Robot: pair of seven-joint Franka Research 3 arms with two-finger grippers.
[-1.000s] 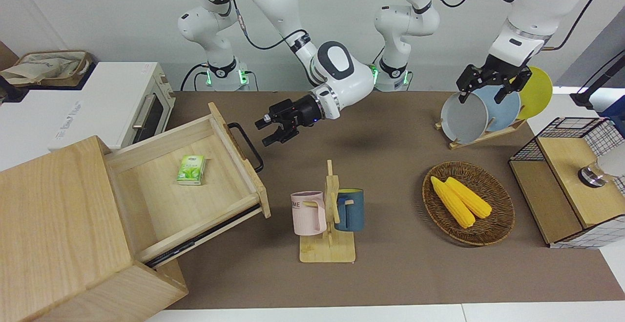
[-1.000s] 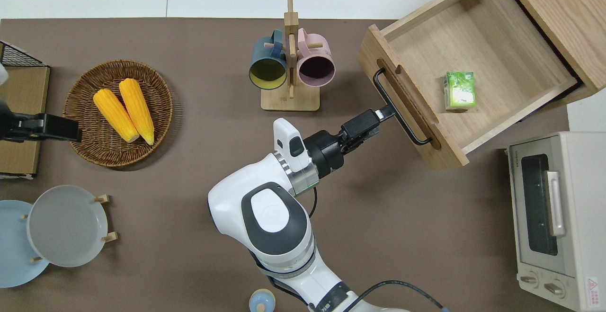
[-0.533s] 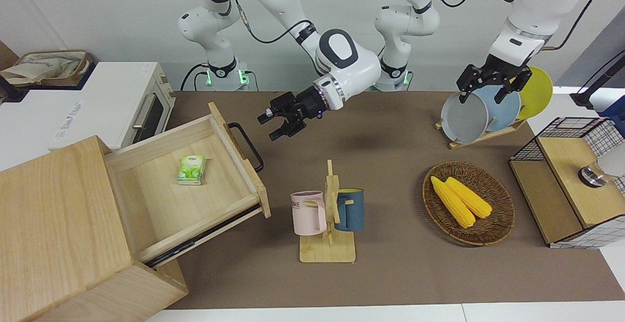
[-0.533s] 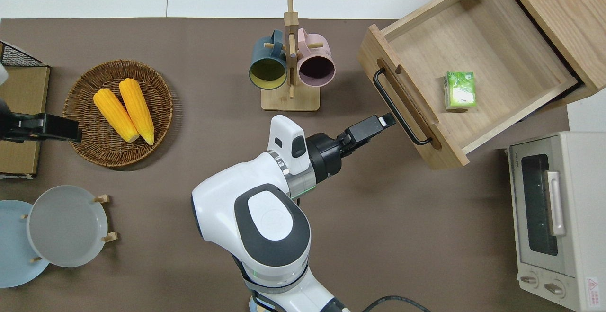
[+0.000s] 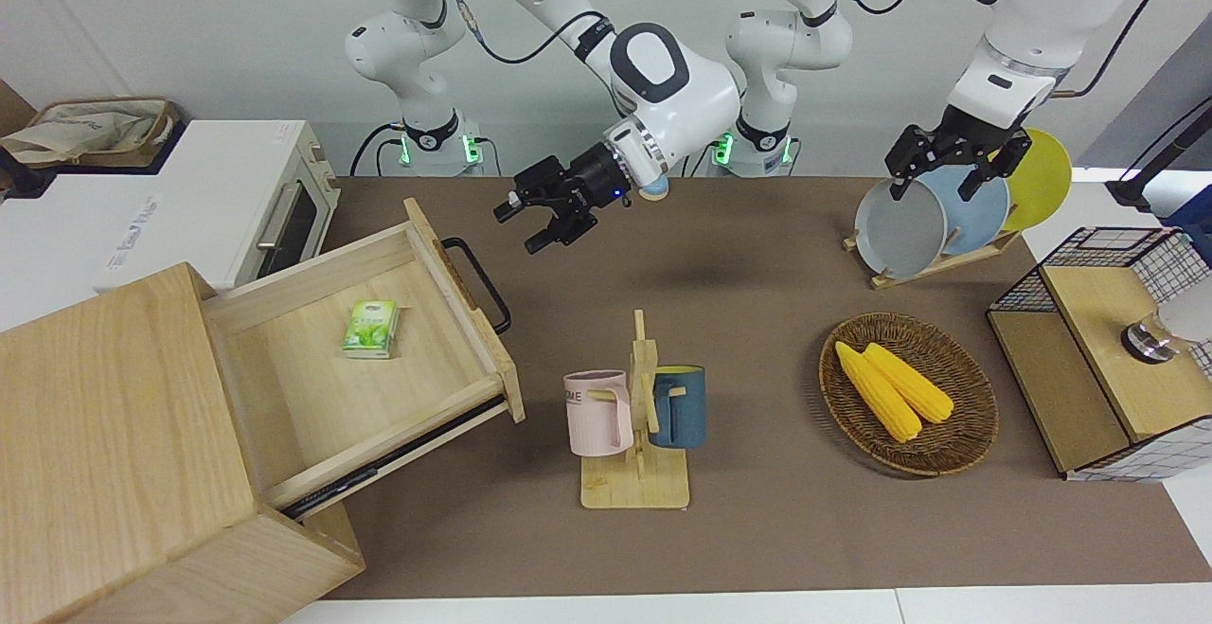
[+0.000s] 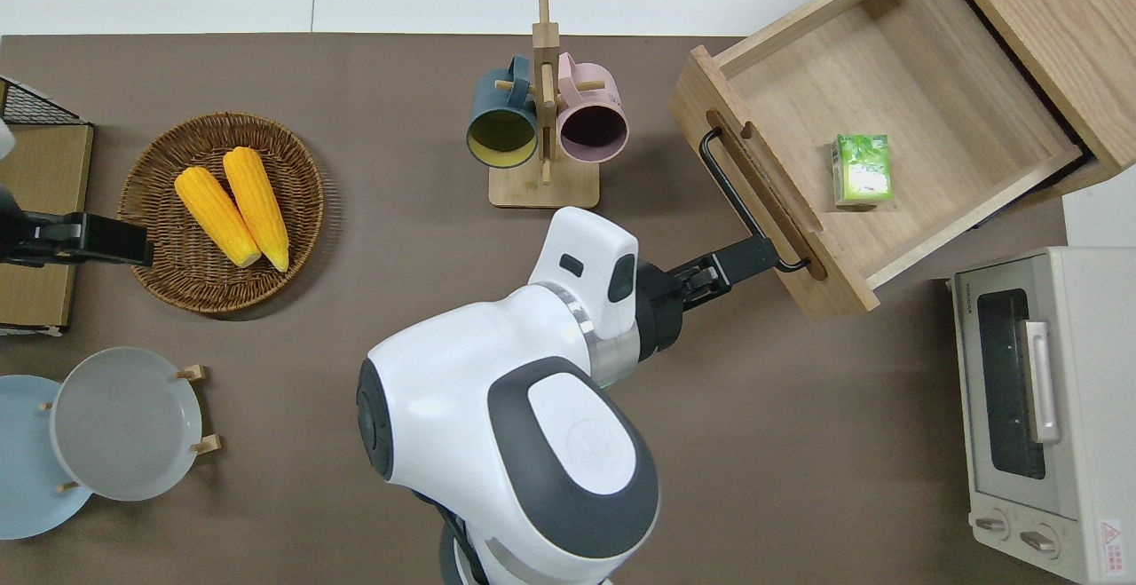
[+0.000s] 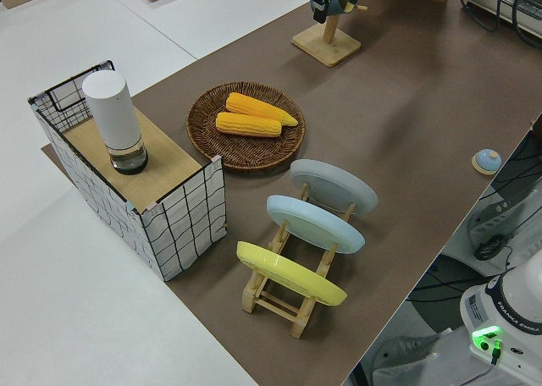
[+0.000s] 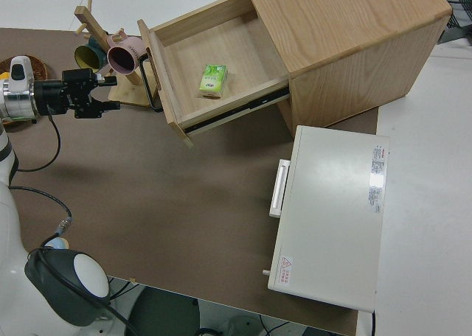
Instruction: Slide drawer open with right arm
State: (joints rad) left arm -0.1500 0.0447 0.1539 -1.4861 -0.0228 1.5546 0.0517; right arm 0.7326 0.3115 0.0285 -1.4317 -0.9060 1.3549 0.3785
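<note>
Drawer (image 5: 369, 359) pulled out; right arm's spread jaws apparently clear of handle (image 5: 479, 281).

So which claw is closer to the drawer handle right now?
Right. The right claw is open just off the drawer's handle; the left claw is parked at the table's opposite end.

Table (image 5: 757, 529) with brown mat. Resting directly on it: wooden cabinet (image 5: 104, 444) and white toaster oven (image 5: 180, 207), both at the right arm's end; mug stand (image 5: 636, 472) with 2 mugs, near the right gripper (image 5: 532, 219); wicker basket (image 5: 971, 416), plate rack (image 5: 933, 269) and mesh box (image 5: 1089, 387), well apart from that gripper, toward the left arm's end.
</note>
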